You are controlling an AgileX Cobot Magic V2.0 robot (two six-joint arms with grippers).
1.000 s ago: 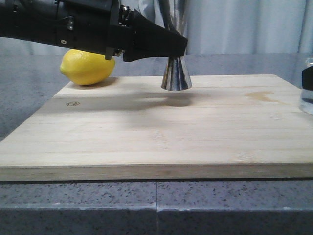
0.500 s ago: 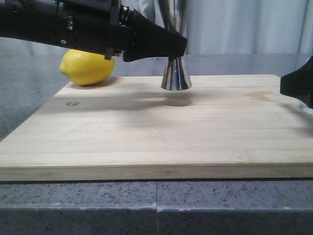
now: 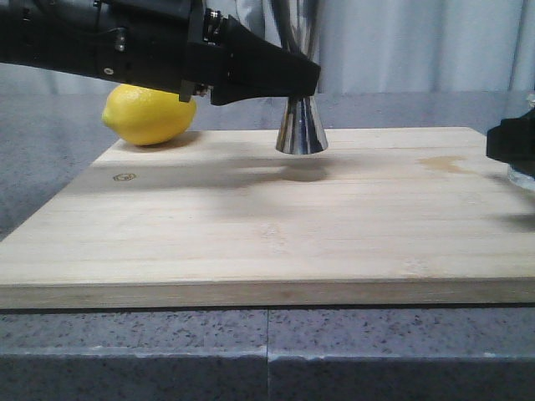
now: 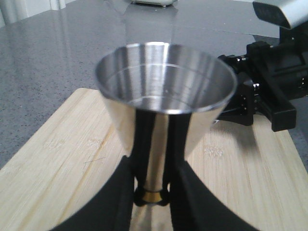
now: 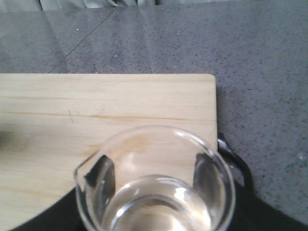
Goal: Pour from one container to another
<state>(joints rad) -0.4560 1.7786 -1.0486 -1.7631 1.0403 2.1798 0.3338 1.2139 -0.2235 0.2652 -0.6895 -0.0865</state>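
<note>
The steel jigger is held upright above the wooden board. My left gripper is shut on its narrow waist. In the left wrist view its fingers clamp the gold band under the jigger's wide cup. The clear glass beaker holds clear liquid, its pouring lip facing the board. My right gripper is shut round it, the fingers showing through the glass. In the front view that gripper sits at the far right edge, with a sliver of the beaker below it.
A yellow lemon lies at the board's back left corner, behind my left arm. The board rests on a grey speckled counter. The right arm shows beyond the jigger in the left wrist view.
At the right edge, my right gripper with the beaker moved left into view, then drew back a little to the right. The left gripper and jigger have not moved.
</note>
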